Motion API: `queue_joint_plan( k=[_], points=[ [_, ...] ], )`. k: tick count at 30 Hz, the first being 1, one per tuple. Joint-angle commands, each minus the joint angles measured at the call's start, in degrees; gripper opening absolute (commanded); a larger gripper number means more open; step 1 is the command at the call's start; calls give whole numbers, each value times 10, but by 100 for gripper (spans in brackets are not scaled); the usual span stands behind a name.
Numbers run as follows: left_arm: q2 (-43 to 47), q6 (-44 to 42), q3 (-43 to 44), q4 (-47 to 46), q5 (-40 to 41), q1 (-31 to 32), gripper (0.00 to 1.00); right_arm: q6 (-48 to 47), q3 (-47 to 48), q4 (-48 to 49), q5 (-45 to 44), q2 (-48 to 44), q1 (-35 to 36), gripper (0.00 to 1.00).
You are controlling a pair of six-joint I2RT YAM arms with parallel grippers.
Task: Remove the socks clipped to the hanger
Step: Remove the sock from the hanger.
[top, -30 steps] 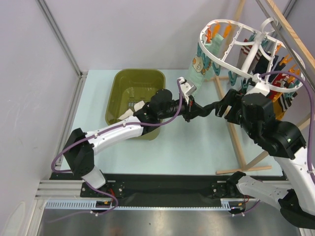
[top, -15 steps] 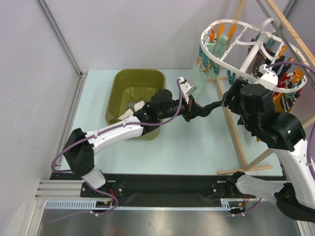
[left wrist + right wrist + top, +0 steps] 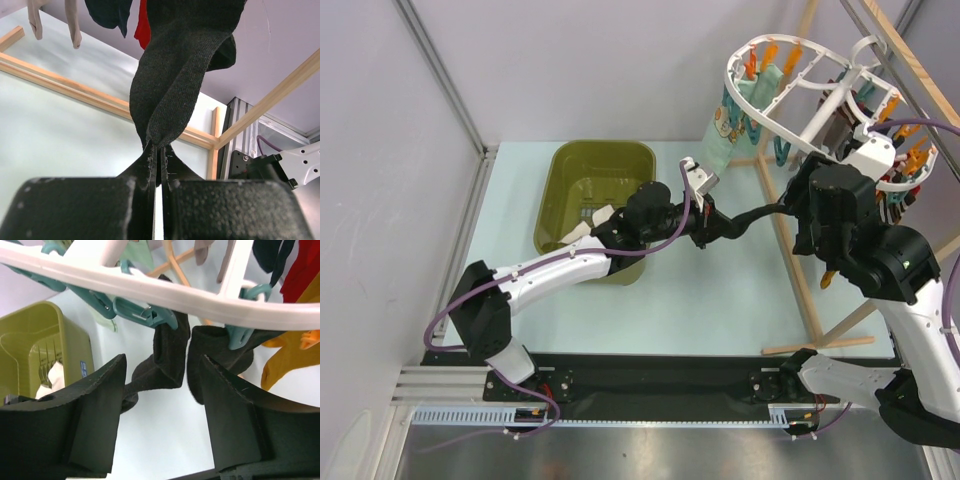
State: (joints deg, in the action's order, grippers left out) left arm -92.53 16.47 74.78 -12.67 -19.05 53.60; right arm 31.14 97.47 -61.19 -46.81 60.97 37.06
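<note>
The white hanger (image 3: 756,108) hangs at the upper right from the wooden rack, with teal and orange pegs. A mint bear-print sock (image 3: 720,132) hangs on its left side. My left gripper (image 3: 712,226) is shut on the toe of a black sock (image 3: 758,214), stretched taut toward the hanger; in the left wrist view the gripper (image 3: 157,150) pinches that sock (image 3: 175,75). My right gripper (image 3: 162,365) is open just under the hanger ring (image 3: 150,287), jaws either side of the black sock (image 3: 170,352) held by a teal peg (image 3: 145,312). A second black sock (image 3: 215,347), a mustard-orange sock (image 3: 285,365) and a red sock (image 3: 305,270) hang nearby.
An olive-green tub (image 3: 560,160) stands on the table at the middle left, with pale items inside; it also shows in the right wrist view (image 3: 30,340). The light wooden rack (image 3: 792,255) has legs running along the table on the right, under the hanger.
My right arm has risen and moved slightly right under the hanger, and the hanger has swung and tilted up. The left arm has stayed still, holding the black sock.
</note>
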Motion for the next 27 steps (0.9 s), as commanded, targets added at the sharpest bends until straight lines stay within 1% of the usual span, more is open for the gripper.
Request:
queue_joint_plan(
  k=[1, 8, 13, 22, 27],
  points=[
    [27, -3, 6, -7, 6, 2, 0, -12, 8, 38, -34, -2, 1, 63],
    [36, 0, 3, -10, 2, 2, 0, -50, -5, 97, -13, -4, 1, 56],
    [38, 7, -3, -15, -5, 3, 0, -110, -26, 144, -7, -9, 1, 60],
    [59, 11, -20, -21, -12, 3, 0, -163, -51, 186, -14, -15, 2, 62],
    [72, 12, -33, -16, -15, 3, 0, -186, -64, 202, 1, -19, 2, 63]
  ],
)
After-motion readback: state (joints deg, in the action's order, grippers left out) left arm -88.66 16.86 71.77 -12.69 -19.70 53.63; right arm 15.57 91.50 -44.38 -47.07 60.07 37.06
